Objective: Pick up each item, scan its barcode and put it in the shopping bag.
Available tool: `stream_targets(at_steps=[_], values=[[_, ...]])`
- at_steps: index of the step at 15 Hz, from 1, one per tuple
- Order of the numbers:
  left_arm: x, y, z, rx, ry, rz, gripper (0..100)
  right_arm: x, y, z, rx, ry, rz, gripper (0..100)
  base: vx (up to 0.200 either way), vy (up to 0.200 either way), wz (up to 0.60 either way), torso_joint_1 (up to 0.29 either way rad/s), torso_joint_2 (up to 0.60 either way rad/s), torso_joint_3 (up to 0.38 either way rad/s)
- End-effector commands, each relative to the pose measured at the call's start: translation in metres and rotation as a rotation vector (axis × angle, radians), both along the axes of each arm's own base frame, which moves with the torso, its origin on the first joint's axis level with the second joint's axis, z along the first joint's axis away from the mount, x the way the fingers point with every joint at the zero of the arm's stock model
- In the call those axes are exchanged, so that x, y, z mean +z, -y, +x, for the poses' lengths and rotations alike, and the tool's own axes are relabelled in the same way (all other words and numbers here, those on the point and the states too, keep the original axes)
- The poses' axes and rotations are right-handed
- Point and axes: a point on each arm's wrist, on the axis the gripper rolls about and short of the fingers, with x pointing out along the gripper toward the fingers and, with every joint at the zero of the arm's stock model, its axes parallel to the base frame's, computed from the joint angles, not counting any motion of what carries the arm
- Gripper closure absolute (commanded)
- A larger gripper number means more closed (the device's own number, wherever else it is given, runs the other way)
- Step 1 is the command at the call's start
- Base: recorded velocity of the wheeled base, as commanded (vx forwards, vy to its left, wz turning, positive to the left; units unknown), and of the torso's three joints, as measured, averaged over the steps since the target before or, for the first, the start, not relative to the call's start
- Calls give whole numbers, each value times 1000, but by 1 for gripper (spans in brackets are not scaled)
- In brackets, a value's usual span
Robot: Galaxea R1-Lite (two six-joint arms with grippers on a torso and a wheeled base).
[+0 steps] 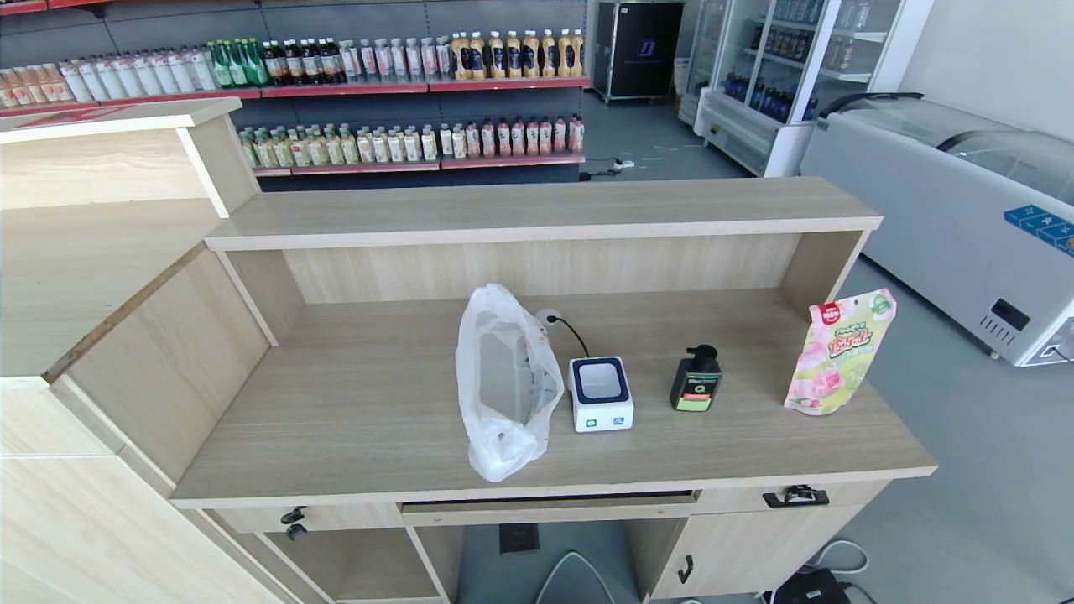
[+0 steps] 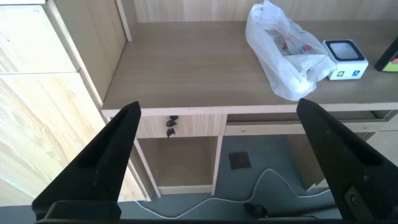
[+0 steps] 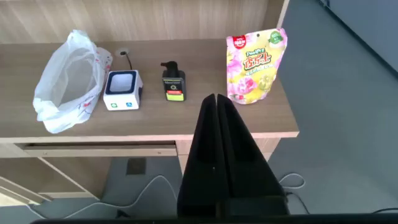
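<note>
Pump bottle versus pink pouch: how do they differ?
The pump bottle is dark and squat; the pink pouch is bright, flat and taller. The pump bottle stands beside the scanner; the pink pouch stands at the right end of the counter. Both are upright, ungrasped.

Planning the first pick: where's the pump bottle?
Head view: the pump bottle stands on the counter, right of centre, between the scanner and the pink pouch.

Wooden table (image 1: pixel 352 419) with raised back ledge. Behind: red shelves (image 1: pixel 503 84) lined with drink bottles (image 1: pixel 336 60), black case (image 1: pixel 642 50), glass-door fridge (image 1: pixel 772 75). Chest freezer (image 1: pixel 948 210) right.
</note>
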Motion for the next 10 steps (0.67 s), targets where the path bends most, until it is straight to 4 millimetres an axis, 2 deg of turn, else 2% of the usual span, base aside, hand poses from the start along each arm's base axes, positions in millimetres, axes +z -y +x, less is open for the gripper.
stream_targets(at_steps=[1,2,3,4,5,7,8,10], values=[[0,0,0,0,-1,0,0,75,9,139,-57,-159,-54,100,0,0,0,0,0,0],[0,0,0,0,-1,0,0,70,16,171,-55,-144,-91,100,0,0,0,0,0,0],[0,0,0,0,-1,0,0,64,18,183,-41,-147,-94,100,0,0,0,0,0,0],[0,0,0,0,-1,0,0,49,28,207,1,-171,-122,0,0,0,0,0,0,0],[0,0,0,0,-1,0,0,29,38,223,35,-210,-166,0,0,0,0,0,0,0],[0,0,0,0,-1,0,0,-13,43,242,181,-260,-221,0,0,0,0,0,0,0],[0,0,0,0,-1,0,0,-44,51,268,289,-262,-346,0,0,0,0,0,0,0],[0,0,0,0,-1,0,0,-63,59,297,407,-223,-451,0,0,0,0,0,0,0]])
